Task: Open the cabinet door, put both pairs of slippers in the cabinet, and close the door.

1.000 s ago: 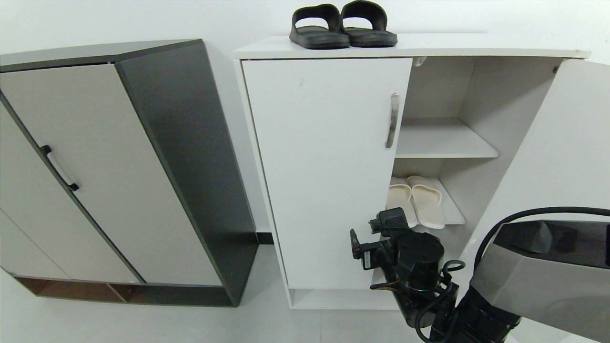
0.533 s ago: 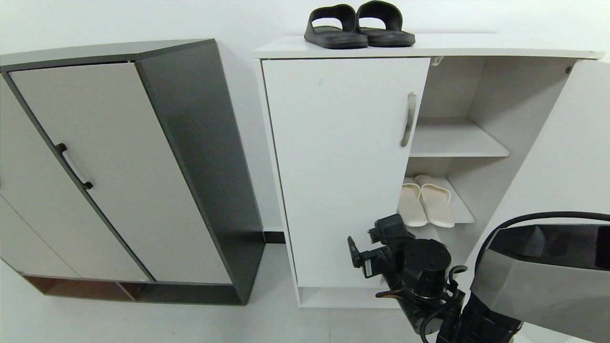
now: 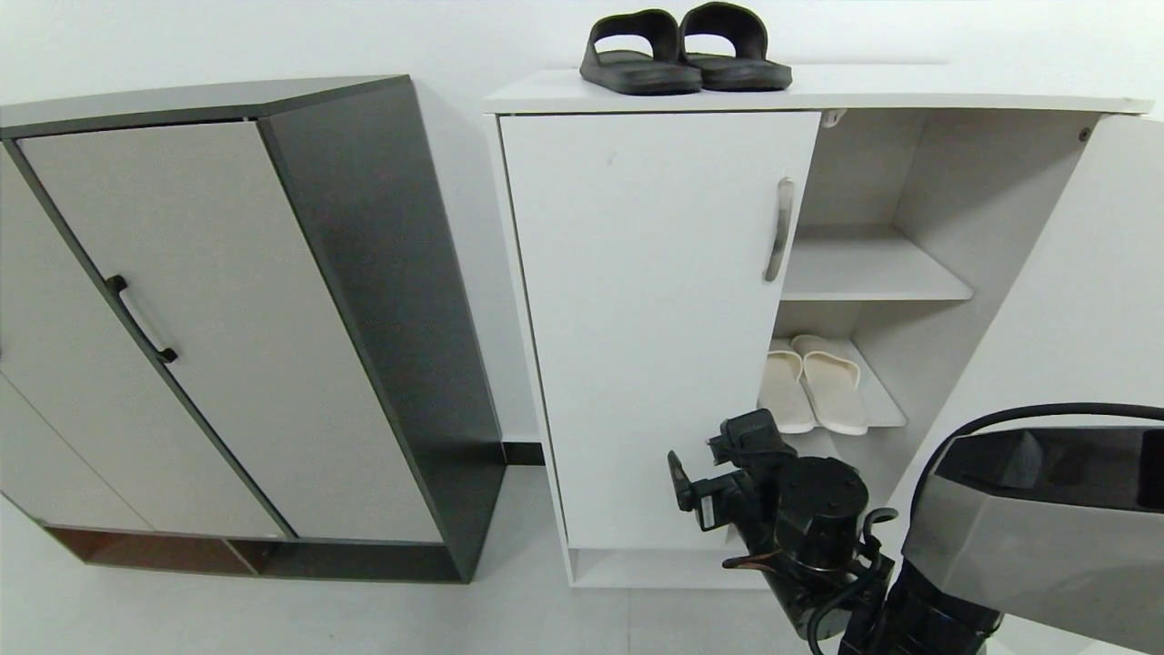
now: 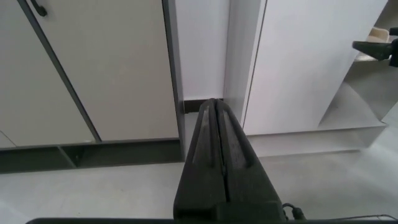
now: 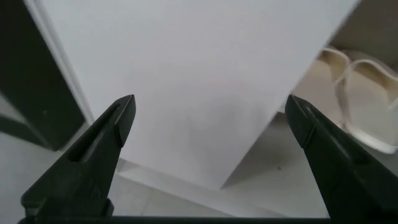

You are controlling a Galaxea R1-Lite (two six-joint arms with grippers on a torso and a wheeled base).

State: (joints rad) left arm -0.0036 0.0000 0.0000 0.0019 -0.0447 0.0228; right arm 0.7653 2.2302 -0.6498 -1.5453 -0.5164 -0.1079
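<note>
— On top of the tall white cabinet (image 3: 909, 86), at twelve o'clock from us, we see the pair of black moulded slide slippers (image 3: 687, 50), side by side.
— And the other pair?
— We find the cream flat slippers (image 3: 814, 391) inside, on the lower white shelf (image 3: 882, 405), between three and four o'clock. The cabinet's right-hand door (image 3: 1082, 273) stands swung wide open at three o'clock. Its left-hand door (image 3: 655, 318), with the slim metal bar handle (image 3: 779, 229), is closed.
— Our grippers?
— Our right gripper (image 3: 714, 455) hangs at five o'clock, low before the closed door, jaws spread wide with nothing between them. Our left gripper (image 4: 214, 109) has its fingers pressed flat together on nothing. It faces the gap between the white cabinet and the dark grey two-tone cabinet (image 3: 364, 273) at nine o'clock.
</note>
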